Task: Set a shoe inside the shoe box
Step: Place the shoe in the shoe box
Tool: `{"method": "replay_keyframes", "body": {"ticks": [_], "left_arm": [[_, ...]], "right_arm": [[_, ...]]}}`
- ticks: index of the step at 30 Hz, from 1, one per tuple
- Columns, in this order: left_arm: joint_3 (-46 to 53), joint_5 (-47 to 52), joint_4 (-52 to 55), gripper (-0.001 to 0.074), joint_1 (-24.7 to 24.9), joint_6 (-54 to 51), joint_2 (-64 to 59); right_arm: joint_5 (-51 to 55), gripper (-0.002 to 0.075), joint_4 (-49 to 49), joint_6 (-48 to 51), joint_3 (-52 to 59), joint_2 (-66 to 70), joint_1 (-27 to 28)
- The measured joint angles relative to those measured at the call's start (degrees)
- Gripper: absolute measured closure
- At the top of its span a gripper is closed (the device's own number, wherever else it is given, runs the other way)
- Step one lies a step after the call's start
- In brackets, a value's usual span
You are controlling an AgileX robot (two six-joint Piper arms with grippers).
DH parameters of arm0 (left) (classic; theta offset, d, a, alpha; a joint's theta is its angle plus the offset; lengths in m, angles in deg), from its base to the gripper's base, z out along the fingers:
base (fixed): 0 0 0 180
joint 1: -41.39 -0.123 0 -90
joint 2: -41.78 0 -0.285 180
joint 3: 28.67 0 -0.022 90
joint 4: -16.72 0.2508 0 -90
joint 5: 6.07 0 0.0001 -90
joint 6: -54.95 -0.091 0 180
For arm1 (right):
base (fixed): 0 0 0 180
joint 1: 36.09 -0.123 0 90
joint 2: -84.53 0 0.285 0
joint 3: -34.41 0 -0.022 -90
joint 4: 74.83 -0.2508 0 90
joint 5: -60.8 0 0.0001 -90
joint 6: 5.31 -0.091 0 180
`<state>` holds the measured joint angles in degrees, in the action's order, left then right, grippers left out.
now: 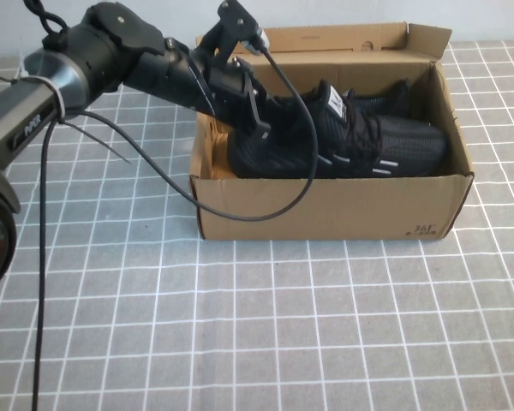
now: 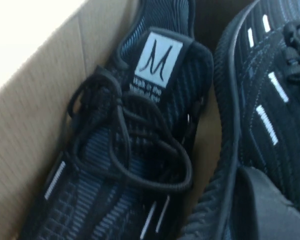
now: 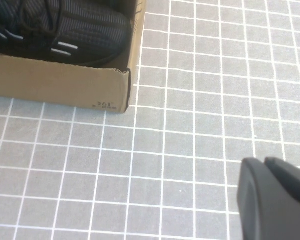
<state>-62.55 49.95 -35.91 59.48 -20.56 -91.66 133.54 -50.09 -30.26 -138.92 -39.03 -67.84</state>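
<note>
The brown cardboard shoe box [image 1: 325, 210] stands open at the back middle of the table, its lid flap [image 1: 343, 38] up behind. Two black sneakers lie side by side in it. The front shoe [image 1: 385, 150] shows white dashes; the rear shoe [image 1: 338, 103] shows its white tongue label. My left gripper [image 1: 259, 120] reaches into the box's left end, at the front shoe's heel. In the left wrist view the labelled shoe [image 2: 140, 130] lies by the cardboard wall [image 2: 35, 125], the other shoe [image 2: 270, 100] beside it. My right gripper [image 3: 264, 161] is shut and empty above the mat, right of the box [image 3: 60, 80].
A grey mat with white grid lines [image 1: 283, 325] covers the table in front of and beside the box. The left arm's black cable [image 1: 265, 214] loops over the box's front wall.
</note>
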Motion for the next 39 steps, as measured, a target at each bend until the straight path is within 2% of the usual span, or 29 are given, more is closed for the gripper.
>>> {"method": "replay_keyframes", "body": {"ticks": [18,21,26,29,32,35,37,39], "left_arm": [[-0.10,-0.09,0.10,0.0703,0.00,1.20,-5.90],[-0.10,-0.23,-0.62,0.0601,0.00,1.27,-5.90],[-0.22,-0.12,-1.11,0.0280,0.00,3.90,-4.96],[-0.25,-0.01,0.75,0.0190,0.00,6.93,-2.39],[-0.46,0.37,5.13,0.0167,0.00,10.48,1.41],[-0.46,0.91,10.02,0.0176,0.00,15.88,6.12],[-0.46,1.28,12.03,0.0218,0.00,19.35,9.55],[-0.57,1.69,12.82,0.0315,0.00,21.44,12.48]], "right_arm": [[0.00,0.0742,-0.27,-0.22,0.00,0.00,0.00],[0.00,0.0742,-0.27,-0.22,0.00,0.00,0.00],[0.00,0.0742,-0.45,-0.22,0.00,0.37,0.00],[0.00,0.0742,-0.54,-0.10,0.00,0.85,0.00],[0.00,0.0742,-0.68,-0.01,0.00,1.07,0.00],[0.00,0.0742,-0.68,-0.01,0.00,1.07,0.00],[0.00,0.0742,-0.68,0.02,0.00,1.07,0.00],[0.00,0.0742,-0.98,0.50,0.00,1.07,0.00]]}}
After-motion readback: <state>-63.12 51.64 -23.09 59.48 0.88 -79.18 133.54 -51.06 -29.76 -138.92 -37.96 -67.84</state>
